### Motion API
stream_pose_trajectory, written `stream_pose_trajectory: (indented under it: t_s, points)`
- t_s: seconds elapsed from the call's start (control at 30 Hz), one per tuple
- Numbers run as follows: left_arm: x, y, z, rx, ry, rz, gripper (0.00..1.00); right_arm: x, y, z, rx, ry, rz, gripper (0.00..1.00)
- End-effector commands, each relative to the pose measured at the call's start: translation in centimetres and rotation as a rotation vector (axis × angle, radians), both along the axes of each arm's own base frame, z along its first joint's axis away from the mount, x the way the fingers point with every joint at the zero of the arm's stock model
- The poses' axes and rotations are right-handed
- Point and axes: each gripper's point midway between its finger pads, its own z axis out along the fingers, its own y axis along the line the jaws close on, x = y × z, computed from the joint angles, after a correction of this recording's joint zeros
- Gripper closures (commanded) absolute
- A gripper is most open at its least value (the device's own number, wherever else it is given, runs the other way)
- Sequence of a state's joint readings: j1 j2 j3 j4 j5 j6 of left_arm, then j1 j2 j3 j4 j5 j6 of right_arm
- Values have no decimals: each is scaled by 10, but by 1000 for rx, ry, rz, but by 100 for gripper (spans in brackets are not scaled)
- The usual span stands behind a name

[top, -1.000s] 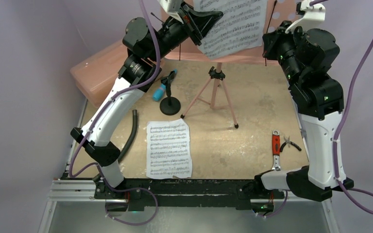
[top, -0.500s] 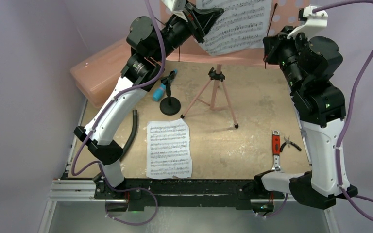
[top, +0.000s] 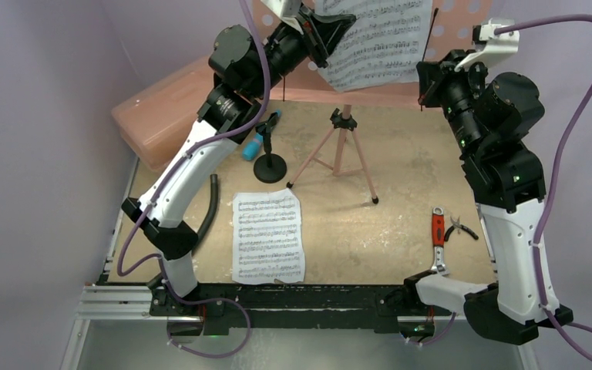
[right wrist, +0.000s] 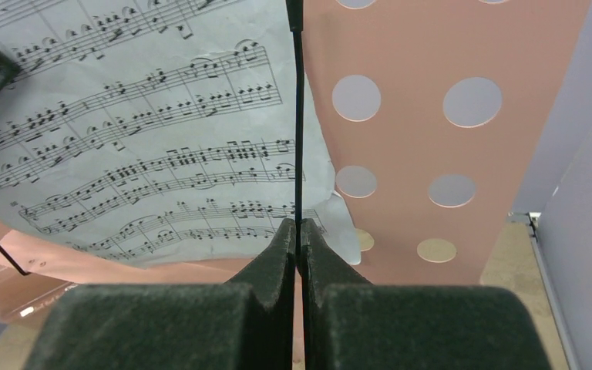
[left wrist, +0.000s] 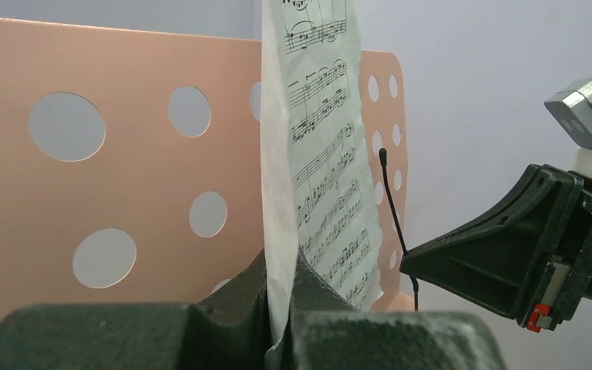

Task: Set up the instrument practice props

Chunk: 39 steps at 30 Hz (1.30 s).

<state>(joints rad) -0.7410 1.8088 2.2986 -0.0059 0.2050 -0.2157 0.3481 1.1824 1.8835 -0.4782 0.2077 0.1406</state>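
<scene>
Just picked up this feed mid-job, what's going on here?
The left gripper is shut on a sheet-music page, holding it up in front of the pink music stand. The right gripper pinches the stand's thin black wire. The second page lies flat on the table; the cyan microphone sits on its black mic stand.

The left gripper (top: 338,23) carries the white sheet-music page (top: 381,42) slightly toward the frame's lower right, while the right arm (top: 512,239) leans rightward.
</scene>
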Motion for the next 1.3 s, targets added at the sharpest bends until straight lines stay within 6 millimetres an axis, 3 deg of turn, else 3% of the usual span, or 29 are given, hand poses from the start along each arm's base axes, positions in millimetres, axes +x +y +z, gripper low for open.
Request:
stream_pose_trajectory:
  t_s: [0.0, 0.63, 0.8, 1.03, 1.27]
  points:
    - [-8, 3, 19, -29, -57, 1, 100, -16, 6, 36, -6, -162, 61, 100]
    - [-29, -38, 15, -19, -118, -124, 100, -16, 21, 34, -25, -170, 141, 100]
    - [-28, -36, 14, -13, -114, -109, 80, -14, 20, 31, -26, -158, 135, 100]
    - [-24, -16, 12, 1, -99, -15, 61, -12, 21, 28, -24, -150, 133, 100]
    - [-26, 2, 3, 22, -65, 44, 58, -10, 20, 27, -24, -146, 126, 100]
